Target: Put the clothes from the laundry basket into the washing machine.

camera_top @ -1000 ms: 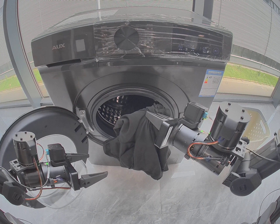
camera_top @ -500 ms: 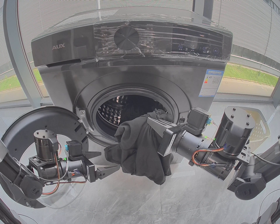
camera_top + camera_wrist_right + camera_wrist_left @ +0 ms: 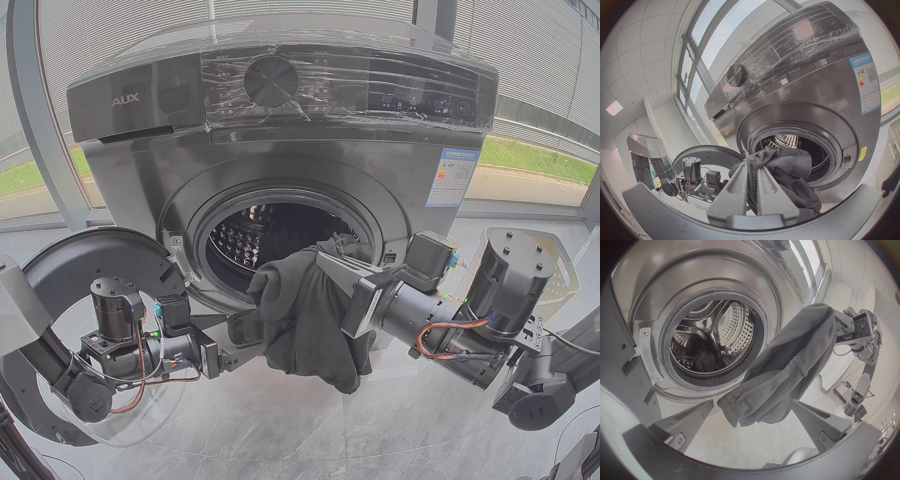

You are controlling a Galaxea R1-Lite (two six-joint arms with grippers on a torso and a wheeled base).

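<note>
- One dark garment [image 3: 306, 319], bunched and hanging in the air just in front of the round opening of the washer [image 3: 281, 156]. Top fold level with the opening's lower right rim, lower end dangling above the floor [image 3: 281, 425]. Not yet inside.
- Pinched at its top by the right gripper [image 3: 320, 257], jaws narrow and clamped on a fold of the cloth. In the right wrist view, two fingers [image 3: 772, 193] nearly parallel, fabric squeezed between them.
- In the left wrist view, garment [image 3: 784, 365] draped down from the right gripper [image 3: 842, 326], stitched hem at its lowest corner.
- Left gripper [image 3: 247, 336] low at the garment's lower left edge, jaws wide. Hem seen between its two fingers [image 3: 690, 415]; touching or not, cannot tell.
- One more dark piece [image 3: 704, 360] lying at the bottom of the drum [image 3: 728, 327], well apart from the held garment.
- One drum [image 3: 240, 240], shiny and perforated, visible through the opening to the left of the garment.
- One washer, grey and front-loading, with one round door [image 3: 94, 262] swung fully open to the left, behind the left arm.
- One white basket [image 3: 556, 275] on the floor to the washer's right, behind the right arm; contents hidden.
</note>
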